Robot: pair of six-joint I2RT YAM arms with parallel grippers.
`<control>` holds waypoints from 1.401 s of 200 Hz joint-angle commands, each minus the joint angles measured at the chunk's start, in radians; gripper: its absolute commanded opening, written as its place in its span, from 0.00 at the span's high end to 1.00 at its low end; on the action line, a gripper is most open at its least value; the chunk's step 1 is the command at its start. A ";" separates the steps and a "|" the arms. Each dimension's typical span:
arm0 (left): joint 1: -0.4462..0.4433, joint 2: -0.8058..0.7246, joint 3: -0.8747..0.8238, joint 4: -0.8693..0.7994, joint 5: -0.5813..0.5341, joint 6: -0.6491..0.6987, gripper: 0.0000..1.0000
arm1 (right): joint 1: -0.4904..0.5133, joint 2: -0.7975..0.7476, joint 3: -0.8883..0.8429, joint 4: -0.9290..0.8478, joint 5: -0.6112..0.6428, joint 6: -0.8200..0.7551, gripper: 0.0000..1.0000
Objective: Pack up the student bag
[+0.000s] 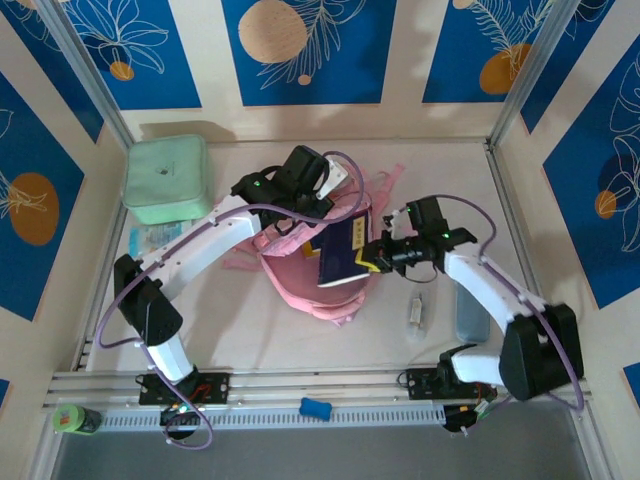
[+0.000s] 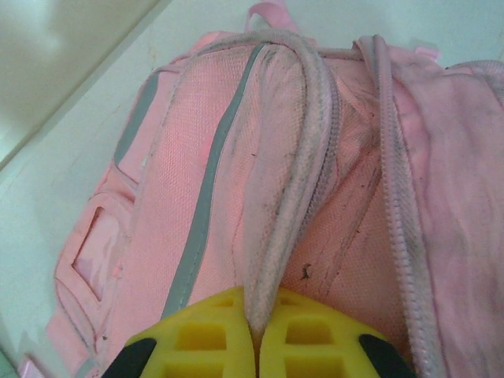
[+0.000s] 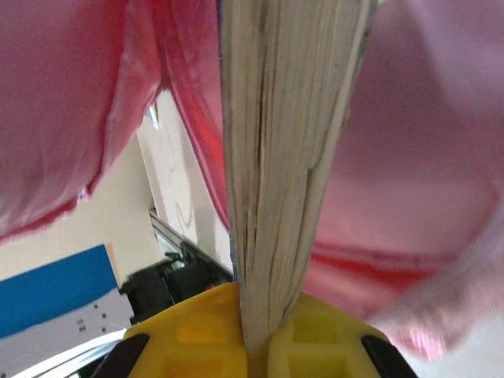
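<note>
Mint green zip case (image 1: pixel 167 178): lies flat in the far left corner of the table (image 1: pixel 250 335), well apart from the bag.
Flat pale packet (image 1: pixel 150 238): on the table just in front of the green case, beside the left arm's white link.
Left gripper (image 2: pixel 253 319): jaws closed, with the yellow fingers (image 2: pixel 209 335) pinching a padded, grey-soiled pink rim of the bag that runs up and away from them in the left wrist view.
Student bag (image 1: pixel 335 300): slumped in the middle of the table between the two arms. Its pink mesh fabric has grey stripes, and a line of zip teeth runs along the opening to the right of the pinched rim.
Book (image 1: pixel 345 252): dark blue cover, tilted, lying over the bag's right part. In the right wrist view its cream page edges stand upright with pink fabric on both sides.
Right gripper (image 1: pixel 372 258): jaws closed on the book, clamping its near edge between yellow fingers.
Small clear-and-white item (image 1: pixel 415 315): on the table to the right of the bag, too small to identify.
Pale blue oblong case (image 1: pixel 467 320): just right of that item, partly under the right arm.
Near rail: a green-topped cylinder (image 1: pixel 72 418) sits at its left end and a small blue object (image 1: pixel 315 407) near its middle.
</note>
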 commanded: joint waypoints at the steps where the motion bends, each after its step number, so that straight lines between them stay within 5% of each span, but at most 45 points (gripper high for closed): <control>1: -0.005 -0.093 0.029 0.072 0.046 -0.043 1.00 | 0.013 0.129 0.060 0.249 -0.021 0.080 1.00; 25: -0.005 -0.098 0.014 0.086 0.049 -0.063 1.00 | 0.022 0.250 0.115 0.298 0.053 0.084 0.97; 50: -0.005 -0.096 0.002 0.092 0.047 -0.073 1.00 | -0.006 0.320 0.144 0.315 0.067 0.081 0.80; 73: -0.004 -0.101 -0.008 0.095 0.051 -0.080 1.00 | -0.006 0.262 0.115 0.224 0.130 0.041 0.57; 94: -0.004 -0.101 -0.012 0.102 0.050 -0.081 1.00 | 0.005 0.162 0.065 0.106 0.235 -0.001 0.51; 132: -0.004 -0.097 -0.020 0.107 0.069 -0.099 1.00 | 0.136 0.030 -0.097 0.170 0.325 0.119 0.64; 145: -0.006 -0.096 -0.024 0.108 0.066 -0.106 1.00 | 0.188 0.055 -0.124 0.263 0.336 0.160 0.78; 190: -0.008 -0.096 -0.040 0.119 0.073 -0.159 1.00 | 0.238 0.211 -0.053 0.410 0.467 0.209 1.00; 213: -0.010 -0.105 -0.066 0.129 0.092 -0.182 1.00 | 0.217 0.211 -0.131 0.645 0.550 0.268 1.00; 253: -0.018 -0.117 -0.091 0.132 0.100 -0.237 1.00 | 0.148 0.220 -0.080 0.608 0.476 0.217 1.00; 280: -0.022 -0.111 -0.139 0.174 0.088 -0.265 1.00 | 0.169 0.073 -0.174 0.593 0.460 0.134 0.97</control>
